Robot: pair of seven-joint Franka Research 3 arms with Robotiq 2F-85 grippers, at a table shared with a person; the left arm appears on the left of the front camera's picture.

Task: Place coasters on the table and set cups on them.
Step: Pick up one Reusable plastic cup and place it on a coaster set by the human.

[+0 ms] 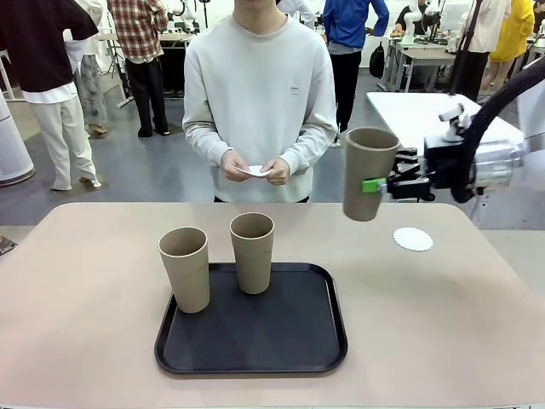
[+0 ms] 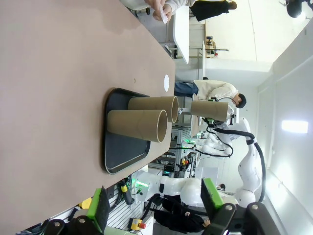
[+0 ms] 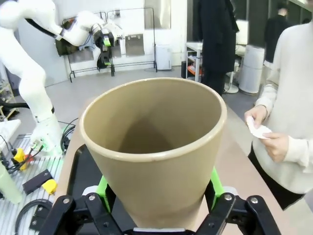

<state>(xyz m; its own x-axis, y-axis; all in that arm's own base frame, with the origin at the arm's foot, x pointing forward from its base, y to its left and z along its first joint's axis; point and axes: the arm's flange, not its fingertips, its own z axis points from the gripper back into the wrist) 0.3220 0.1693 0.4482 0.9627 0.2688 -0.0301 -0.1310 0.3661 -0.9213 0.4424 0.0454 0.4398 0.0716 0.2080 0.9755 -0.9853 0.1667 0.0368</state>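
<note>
My right gripper (image 1: 375,185) is shut on a tall beige cup (image 1: 369,173) and holds it in the air, slightly tilted, over the far right of the tan table (image 1: 85,281). In the right wrist view the same cup (image 3: 156,147) sits between the green pads (image 3: 103,188). A white lacy coaster (image 1: 413,239) lies on the table below and right of the held cup. Two more cups (image 1: 185,268) (image 1: 252,252) stand on a black tray (image 1: 255,341). My left gripper (image 2: 156,205) is open, held off the table's end, facing the cups (image 2: 137,125).
The person across the table holds a white coaster (image 1: 254,170) in both hands; the right wrist view shows that coaster (image 3: 257,129) at the right. A white table (image 1: 426,115) stands behind my right arm. Bare tabletop lies left and right of the tray.
</note>
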